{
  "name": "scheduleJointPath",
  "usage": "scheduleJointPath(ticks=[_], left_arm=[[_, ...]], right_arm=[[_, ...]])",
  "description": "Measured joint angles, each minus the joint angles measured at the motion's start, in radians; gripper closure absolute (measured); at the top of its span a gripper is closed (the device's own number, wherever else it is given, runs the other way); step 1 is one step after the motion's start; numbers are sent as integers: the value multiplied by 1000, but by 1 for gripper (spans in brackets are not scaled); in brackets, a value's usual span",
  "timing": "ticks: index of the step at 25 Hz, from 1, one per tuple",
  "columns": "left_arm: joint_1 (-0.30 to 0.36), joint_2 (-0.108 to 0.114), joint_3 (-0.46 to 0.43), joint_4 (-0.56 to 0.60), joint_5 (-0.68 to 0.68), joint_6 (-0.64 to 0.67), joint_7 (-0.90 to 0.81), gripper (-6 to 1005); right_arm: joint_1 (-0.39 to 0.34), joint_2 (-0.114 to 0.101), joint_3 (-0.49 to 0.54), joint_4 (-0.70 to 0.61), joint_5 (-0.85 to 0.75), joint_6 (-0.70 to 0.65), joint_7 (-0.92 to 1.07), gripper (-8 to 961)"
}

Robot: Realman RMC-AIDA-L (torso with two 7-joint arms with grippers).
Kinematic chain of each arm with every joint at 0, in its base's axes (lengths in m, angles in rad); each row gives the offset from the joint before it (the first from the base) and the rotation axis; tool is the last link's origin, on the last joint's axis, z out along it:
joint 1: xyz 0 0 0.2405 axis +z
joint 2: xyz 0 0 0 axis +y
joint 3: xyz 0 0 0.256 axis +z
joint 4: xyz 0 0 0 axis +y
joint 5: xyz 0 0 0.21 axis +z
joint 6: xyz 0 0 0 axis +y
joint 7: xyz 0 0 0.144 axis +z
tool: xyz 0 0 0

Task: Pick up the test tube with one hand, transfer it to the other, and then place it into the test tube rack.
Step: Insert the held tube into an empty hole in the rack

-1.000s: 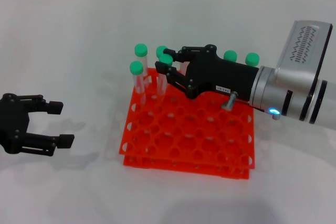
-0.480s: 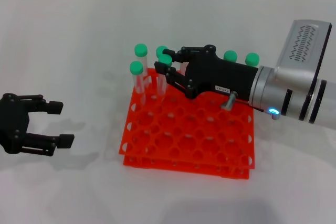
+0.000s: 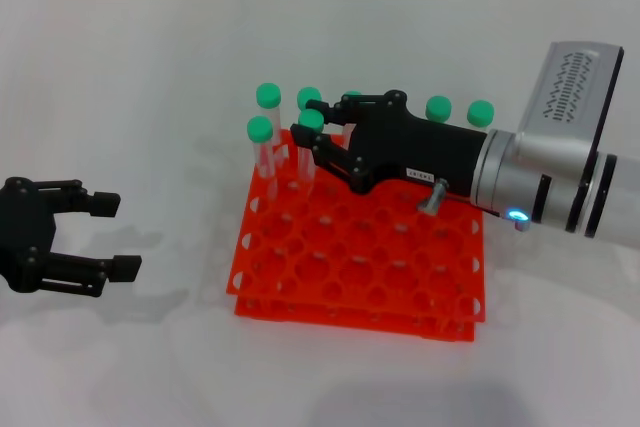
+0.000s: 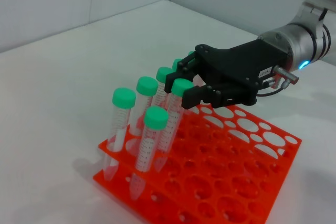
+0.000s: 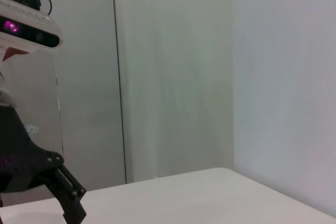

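The orange-red test tube rack point(image 3: 360, 277) sits in the middle of the table and also shows in the left wrist view point(image 4: 236, 182). My right gripper point(image 3: 308, 120), the one with the white label, reaches over the rack's far left part. It is shut on a green-capped test tube point(image 3: 311, 119) just below the cap. The tube's lower end is in a rack hole and it leans slightly. The left wrist view shows the same grip point(image 4: 181, 88) on the tube point(image 4: 170, 121). My left gripper point(image 3: 115, 237) hangs open and empty at the table's left.
Several other green-capped tubes stand in the rack: two at the far left corner point(image 3: 260, 130) and more along the back row point(image 3: 438, 107). The right wrist view shows walls, the table's edge, and a black gripper and a camera at the left side.
My right gripper has shifted slightly left and down with the tube. The left gripper has not moved.
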Motion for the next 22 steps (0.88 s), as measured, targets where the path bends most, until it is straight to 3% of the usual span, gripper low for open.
scheduleJointPath(ticks=[22], left_arm=[[0, 0, 0, 0, 0, 0, 1, 113]], right_arm=[[0, 0, -1, -1, 4, 2, 0, 679]])
